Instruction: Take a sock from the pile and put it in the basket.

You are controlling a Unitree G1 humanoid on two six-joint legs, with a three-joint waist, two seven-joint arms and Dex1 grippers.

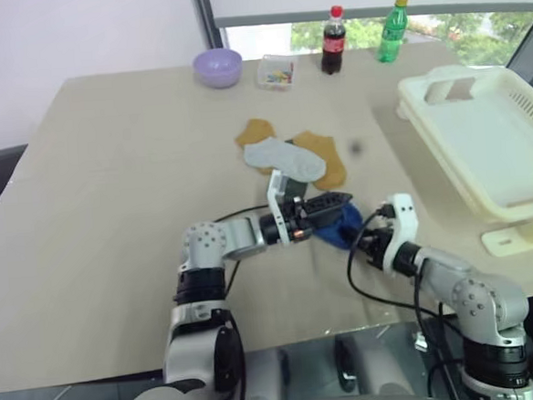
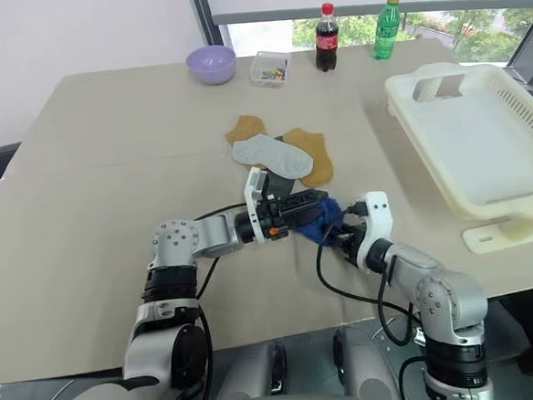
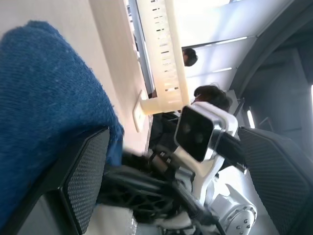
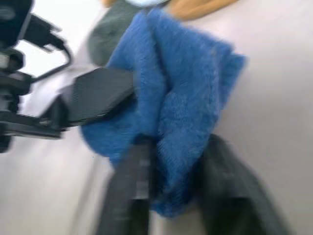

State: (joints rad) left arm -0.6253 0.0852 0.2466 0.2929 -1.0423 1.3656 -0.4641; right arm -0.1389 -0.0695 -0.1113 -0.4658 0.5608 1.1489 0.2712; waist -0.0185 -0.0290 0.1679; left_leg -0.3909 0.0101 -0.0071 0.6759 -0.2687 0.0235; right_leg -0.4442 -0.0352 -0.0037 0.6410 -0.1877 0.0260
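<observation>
The royal blue sock (image 4: 181, 112) lies bunched on the near middle of the counter (image 1: 112, 220), at the near edge of the pile (image 1: 291, 162). The right hand (image 4: 173, 196) has its two black fingers pinched together on a fold of that sock, as the right wrist view shows. The left hand (image 1: 331, 205) reaches in level from the left with its fingers spread wide apart; one finger (image 4: 98, 95) lies against the blue sock's left side, and nothing is clamped between them.

Just beyond the blue sock, a dark green sock (image 4: 110, 29) peeks out from under the others. Farther still, a light grey sock (image 1: 284, 158) lies across two mustard-yellow socks (image 1: 323, 159), all flat and overlapping.

The cream-white basket (image 1: 517, 118) stands at the right side of the counter, well apart from the pile, its near end resting on the counter top.

Along the far edge stand a lilac bowl (image 1: 218, 67), a small clear box (image 1: 276, 73) with coloured bits inside, a cola bottle (image 1: 332, 41) and a green bottle (image 1: 393, 29).
</observation>
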